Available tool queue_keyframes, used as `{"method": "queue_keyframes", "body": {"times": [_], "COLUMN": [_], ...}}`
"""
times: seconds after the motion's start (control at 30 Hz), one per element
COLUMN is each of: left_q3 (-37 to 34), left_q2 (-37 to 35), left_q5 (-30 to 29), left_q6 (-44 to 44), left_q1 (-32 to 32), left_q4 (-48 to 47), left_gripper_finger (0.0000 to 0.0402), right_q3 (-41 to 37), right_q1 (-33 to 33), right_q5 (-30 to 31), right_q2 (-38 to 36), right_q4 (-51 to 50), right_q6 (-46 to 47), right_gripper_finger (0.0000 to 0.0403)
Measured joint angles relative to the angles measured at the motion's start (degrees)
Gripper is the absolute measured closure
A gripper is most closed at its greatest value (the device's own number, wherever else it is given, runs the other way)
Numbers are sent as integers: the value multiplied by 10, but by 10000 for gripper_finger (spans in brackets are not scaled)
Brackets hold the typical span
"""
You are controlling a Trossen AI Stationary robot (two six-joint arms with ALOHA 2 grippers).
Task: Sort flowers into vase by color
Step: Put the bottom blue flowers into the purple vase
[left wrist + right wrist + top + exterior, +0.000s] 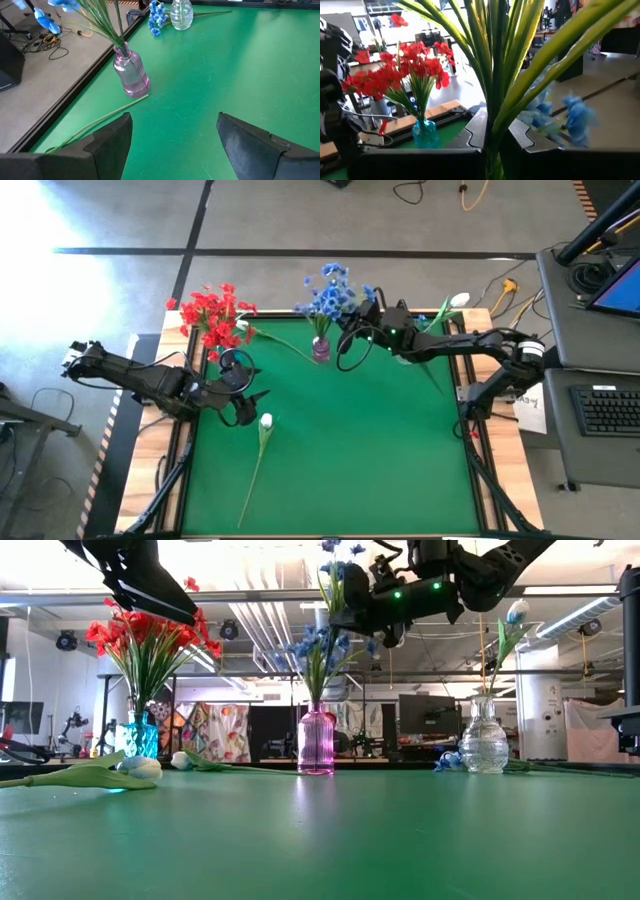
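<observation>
Blue flowers (330,292) stand with their stems in a pink vase (316,740). Red flowers (212,312) fill a teal vase (140,732). One white tulip (515,615) stands in a clear vase (485,740). A second white tulip (265,421) lies flat on the green mat, and a third (243,328) lies by the red flowers. My right gripper (492,142) is above the pink vase, shut on green stems of the blue bunch. My left gripper (172,130) hovers open over the mat, close to the lying tulip. My right gripper pinches several green stems and leaves (495,100) of the blue flowers between its two fingers (475,130). It comes in about level from the table's right side, across the upright stems. Whether the held stems' lower ends reach into the pink vase, I cannot tell.
A loose sprig of blue flowers (450,760) lies on the mat beside the clear vase. All three vases stand along the far edge. The near half of the green mat (380,460) holds only the lying tulip's long stem. Room clutter shows behind the table.
</observation>
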Motion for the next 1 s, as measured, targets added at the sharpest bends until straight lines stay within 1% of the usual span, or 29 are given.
{"method": "queue_keyframes", "body": {"times": [0.53,0.67,0.83,1.0], "left_q3": [0,0,0,0], "left_q2": [0,0,0,0], "left_q5": [0,0,0,0], "left_q6": [0,0,0,0], "left_q1": [0,0,0,0], "left_q4": [0,0,0,0], "left_gripper_finger": [125,125,125,125], "right_q3": [1,1,1,1], "right_q1": [0,0,0,0], "right_q5": [-1,-1,0,0], "right_q2": [0,0,0,0], "right_q4": [-17,-17,-17,-22], "right_q6": [-63,-65,-65,-67], "right_gripper_finger": [380,378,354,308]}}
